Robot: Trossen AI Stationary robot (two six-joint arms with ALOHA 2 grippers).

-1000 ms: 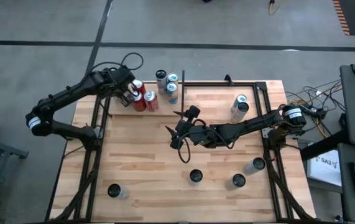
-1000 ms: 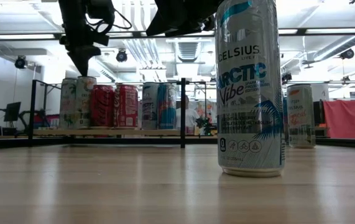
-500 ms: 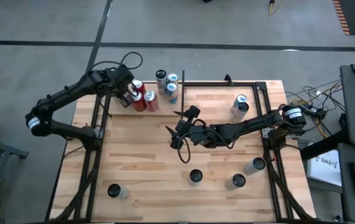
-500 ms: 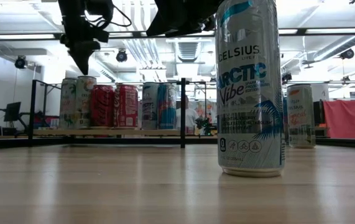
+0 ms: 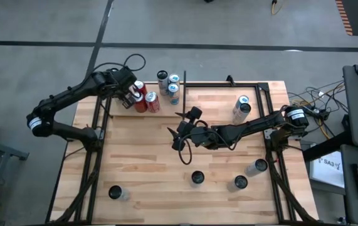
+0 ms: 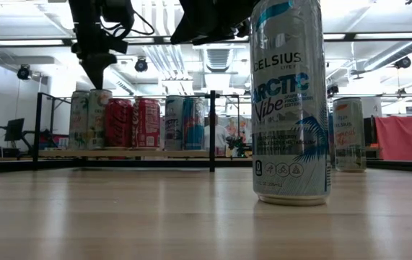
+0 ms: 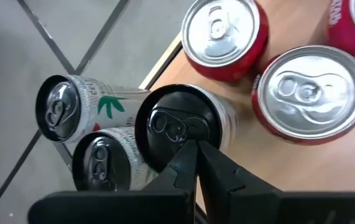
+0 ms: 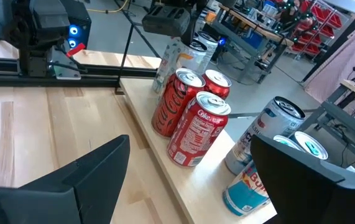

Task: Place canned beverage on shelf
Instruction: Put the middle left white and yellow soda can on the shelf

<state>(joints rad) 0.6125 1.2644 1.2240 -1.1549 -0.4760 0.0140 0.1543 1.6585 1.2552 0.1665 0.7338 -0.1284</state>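
Observation:
The shelf (image 6: 155, 152) is a pale panel at the table's far left, and several cans stand upright on it: three red ones (image 8: 193, 127), white ones with green print (image 7: 71, 109) and blue-and-white ones (image 5: 173, 88). My left gripper (image 7: 196, 149) is shut and points steeply down over a black-topped can (image 7: 177, 124) at the shelf's left end. My right gripper (image 5: 175, 133) hangs open above the table's middle, nothing between its fingers, facing the shelf (image 8: 158, 168). My left gripper has its shut fingertips (image 6: 97, 81) right above the black top of the can nearest the red ones, coming from above. I cannot tell whether they touch the top. The can stands upright on the shelf.
More cans stand on the table: a tall Celsius can (image 6: 290, 101) near the front edge, others (image 5: 240, 182) (image 5: 257, 166) (image 5: 115, 193) along the near side and two (image 5: 241, 107) at the far right. A black upright rod (image 6: 211, 130) marks the shelf's right end.

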